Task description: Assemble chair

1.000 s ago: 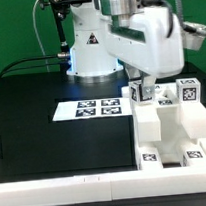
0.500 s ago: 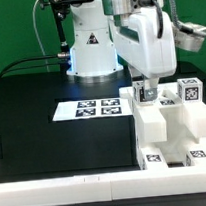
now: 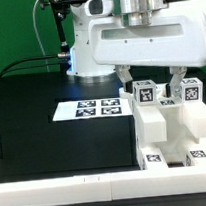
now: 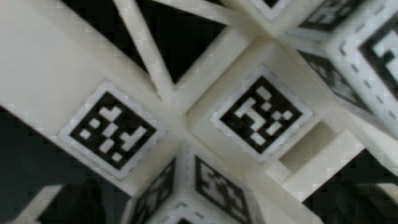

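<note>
Black tabletop [image 3: 38, 126] fills the frame, the marker board [image 3: 90, 109] lying flat at its middle and the chair [image 3: 171, 126], a white tagged block structure, standing at the exterior view's right against a white rail. Low over the chair's upright tagged posts hangs the tool [image 3: 149, 79], whose jaws are spread wide. Risk, as judged here: a slightly off descent could strike a post and shift the assembly.

The marker board [image 3: 89, 109] lies flat on the black table [image 3: 38, 126].
</note>
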Motion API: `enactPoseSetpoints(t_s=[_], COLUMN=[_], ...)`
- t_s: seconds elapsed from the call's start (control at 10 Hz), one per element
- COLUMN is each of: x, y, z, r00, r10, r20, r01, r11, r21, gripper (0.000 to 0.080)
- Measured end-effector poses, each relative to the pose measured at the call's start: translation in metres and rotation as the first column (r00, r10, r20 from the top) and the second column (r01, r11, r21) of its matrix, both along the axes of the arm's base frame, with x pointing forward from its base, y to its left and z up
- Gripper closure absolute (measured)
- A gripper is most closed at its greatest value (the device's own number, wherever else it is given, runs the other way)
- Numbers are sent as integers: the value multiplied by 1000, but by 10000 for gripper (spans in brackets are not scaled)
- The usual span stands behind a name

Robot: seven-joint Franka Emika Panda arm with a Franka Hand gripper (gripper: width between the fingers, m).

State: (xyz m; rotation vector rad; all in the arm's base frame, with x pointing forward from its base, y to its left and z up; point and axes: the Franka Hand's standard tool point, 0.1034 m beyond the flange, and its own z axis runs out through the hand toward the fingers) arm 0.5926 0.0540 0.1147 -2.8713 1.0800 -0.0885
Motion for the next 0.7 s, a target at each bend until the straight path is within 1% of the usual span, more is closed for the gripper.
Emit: enactPoseSetpoints(t_s=[0.1, 0.2, 0.3, 0.4, 0.5, 0.6, 0.7], x=[0, 0, -1, -3, -3, -3, -3], y=[-1, -4, -10, -15, -14, -14, -14], z=[1, 2, 2, 2, 1, 1, 1], r00=[988, 936, 876, 838, 858, 868, 888], r10=[152, 352, 481, 545, 512, 495, 459], r20=[0, -9, -22, -32, -33, -34, -34], r01=[-152, -352, -482, -546, -513, -496, -460], r11=[988, 935, 876, 838, 858, 868, 888], r21=[-20, -36, -34, -26, -25, -24, -21], gripper=[150, 150, 150, 150, 150, 268, 404])
